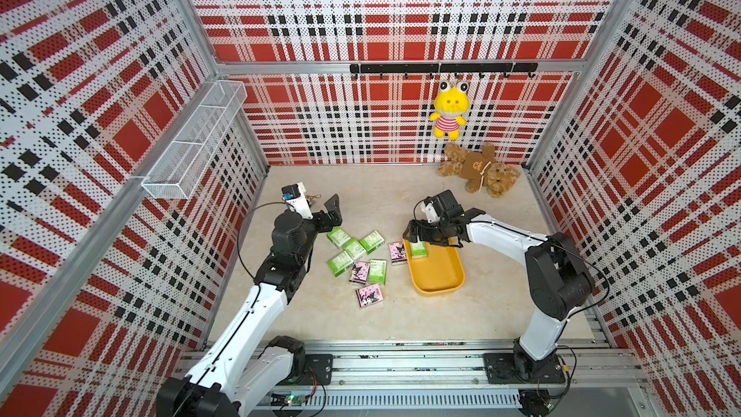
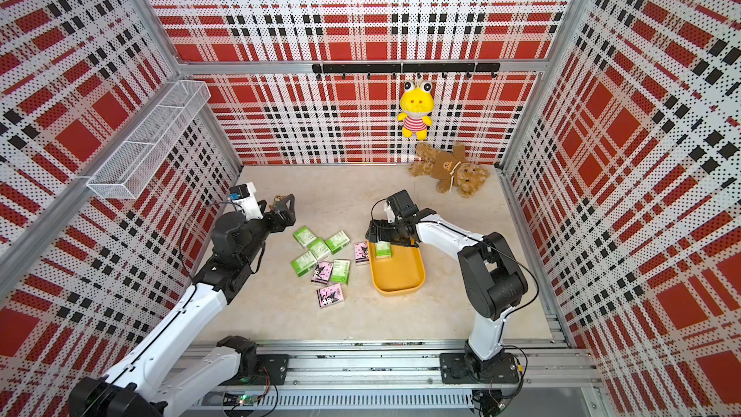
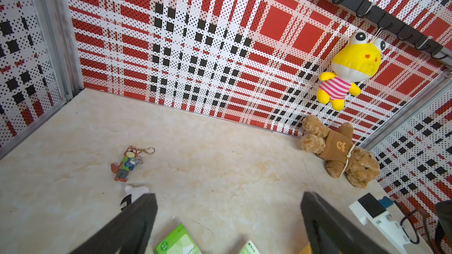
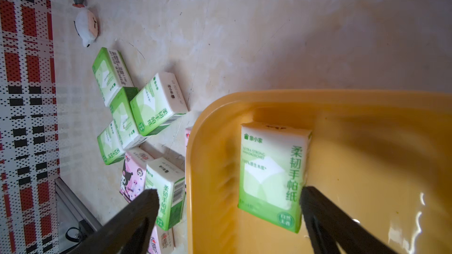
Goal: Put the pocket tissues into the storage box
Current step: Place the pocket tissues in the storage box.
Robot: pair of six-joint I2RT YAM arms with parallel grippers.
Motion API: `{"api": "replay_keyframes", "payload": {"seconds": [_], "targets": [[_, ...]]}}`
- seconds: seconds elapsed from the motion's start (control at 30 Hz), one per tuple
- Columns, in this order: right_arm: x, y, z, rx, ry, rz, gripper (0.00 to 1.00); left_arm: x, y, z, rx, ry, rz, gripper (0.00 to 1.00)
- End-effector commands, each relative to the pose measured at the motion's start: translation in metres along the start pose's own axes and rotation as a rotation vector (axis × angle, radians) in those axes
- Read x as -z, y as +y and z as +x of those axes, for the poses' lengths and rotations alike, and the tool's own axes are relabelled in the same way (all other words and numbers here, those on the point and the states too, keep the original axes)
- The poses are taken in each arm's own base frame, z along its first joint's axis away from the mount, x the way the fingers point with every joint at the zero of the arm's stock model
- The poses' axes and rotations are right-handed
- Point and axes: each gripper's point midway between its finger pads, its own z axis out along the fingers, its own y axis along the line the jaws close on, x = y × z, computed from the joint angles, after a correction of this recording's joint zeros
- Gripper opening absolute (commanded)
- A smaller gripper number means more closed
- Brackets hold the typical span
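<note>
The storage box [image 1: 439, 274] [image 2: 401, 274] is a shallow yellow-orange tray right of the table's middle. One green-and-white packet [image 1: 418, 249] [image 4: 271, 177] lies at its far end. My right gripper [image 1: 417, 234] [image 4: 228, 194] hovers over that end, open; one finger stands beside the packet's edge, the other is well off it. Several more pocket tissues lie on the table left of the box: green ones [image 1: 353, 246] [image 2: 318, 248] and pink ones [image 1: 359, 272] [image 1: 369, 296]. My left gripper [image 1: 335, 212] [image 3: 227, 196] is open and empty just beyond the green cluster [image 3: 176, 243].
A brown teddy bear [image 1: 479, 170] lies at the back right. Above it a yellow frog plush [image 1: 448, 114] hangs from a black hook rail [image 1: 441, 69]. A white wire-mesh basket [image 1: 192, 142] is on the left wall. A fox keychain [image 3: 127, 162] and a small white plush [image 4: 86, 26] lie near my left gripper.
</note>
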Motion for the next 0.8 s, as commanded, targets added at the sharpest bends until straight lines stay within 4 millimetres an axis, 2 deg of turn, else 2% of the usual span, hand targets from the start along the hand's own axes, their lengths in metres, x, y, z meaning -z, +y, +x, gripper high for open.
{"api": "replay_keyframes", "payload": {"seconds": [0.0,0.47,0.77], "targets": [[0.002,-0.002,-0.010,0.008,-0.022,0.016,0.98,0.003,-0.001,-0.002,-0.011,-0.006,-0.004,0.99],[-0.012,-0.010,-0.001,-0.054,0.000,-0.053,0.99,0.002,0.000,0.002,-0.012,0.004,-0.003,0.99],[-0.008,-0.021,0.000,-0.099,-0.011,-0.093,0.98,0.001,0.000,0.003,-0.011,0.006,-0.006,0.99]]}}
